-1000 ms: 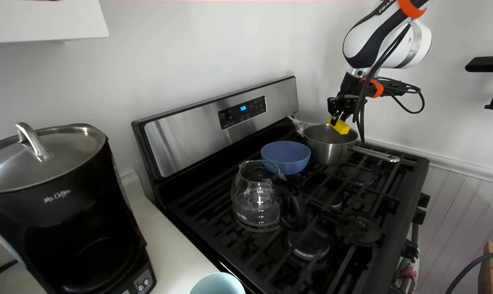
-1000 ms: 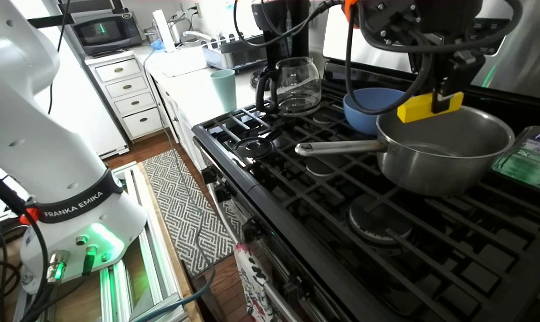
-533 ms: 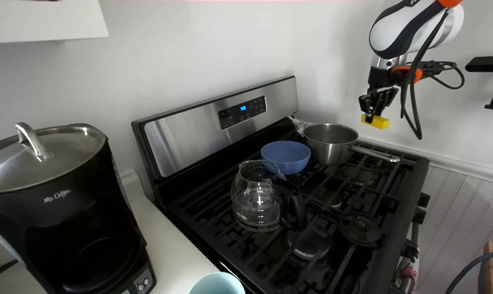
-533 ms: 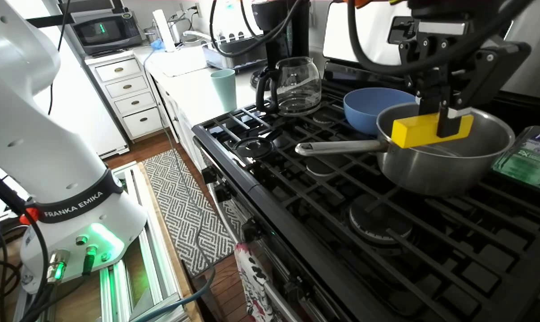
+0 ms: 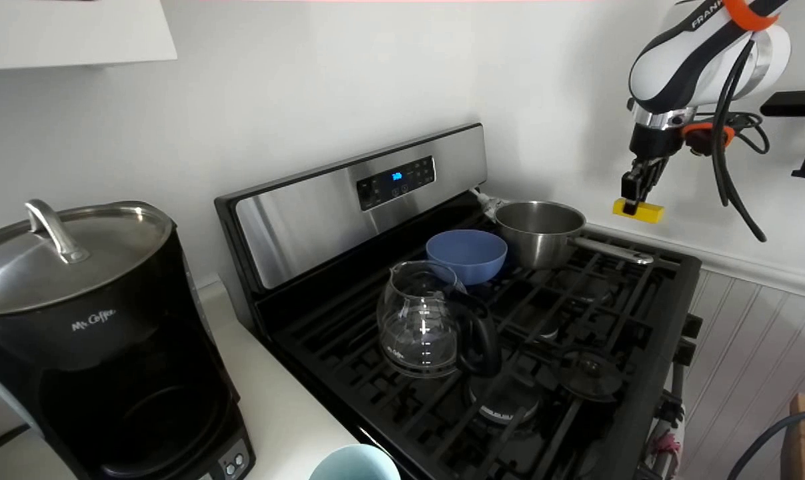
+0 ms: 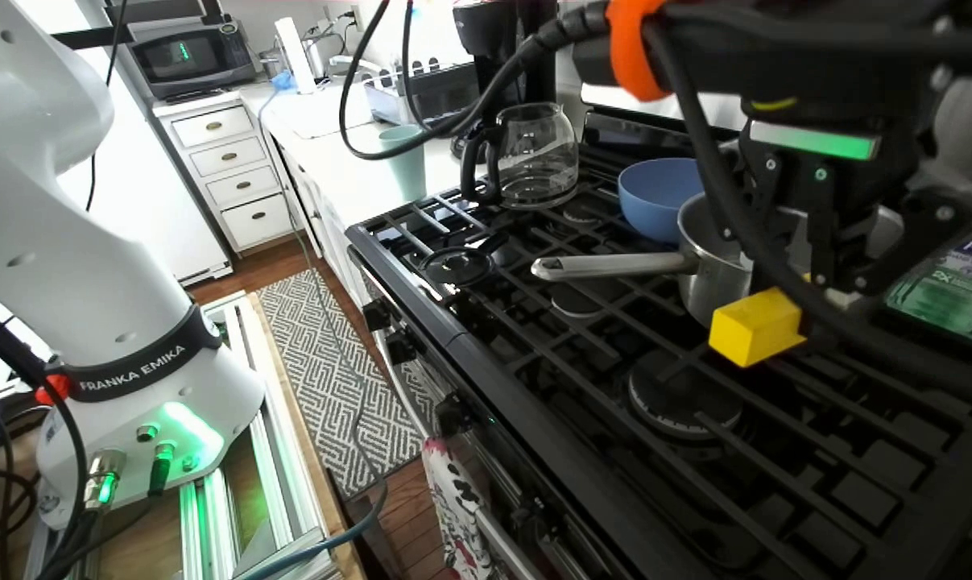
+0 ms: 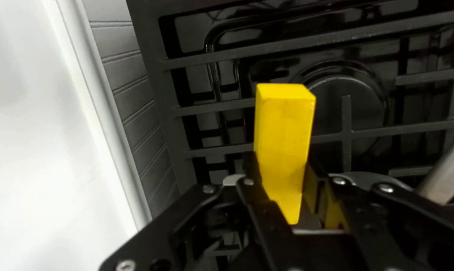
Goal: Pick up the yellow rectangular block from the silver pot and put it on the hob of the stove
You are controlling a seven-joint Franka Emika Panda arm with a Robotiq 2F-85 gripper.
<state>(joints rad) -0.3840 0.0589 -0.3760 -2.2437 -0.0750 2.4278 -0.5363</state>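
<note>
The yellow rectangular block [image 5: 647, 212] is held in the air above the grates of the hob [image 6: 582, 387], to the side of the silver pot [image 5: 539, 243]. My gripper [image 7: 281, 165] is shut on the block, which sticks out between the fingers in the wrist view [image 7: 285, 128]. In an exterior view the block [image 6: 747, 326] shows in front of the pot [image 6: 715, 282], and a cable hides part of the gripper. In the wrist view a burner and grate bars [image 7: 377, 131] lie below the block. The stove's steel back panel [image 5: 295, 233] stands behind.
A blue bowl [image 5: 467, 257] stands beside the pot, whose handle [image 6: 614, 264] points to the stove's front. A glass carafe [image 5: 415, 333] sits on the grates. A green soap bottle [image 6: 949, 290] is behind the pot. A wall [image 7: 31, 131] is close beside the gripper.
The gripper has carried the block from over the pot's opening out past its rim, rightward in an exterior view, then slightly lower. The wrist has turned. The pot has not moved.
</note>
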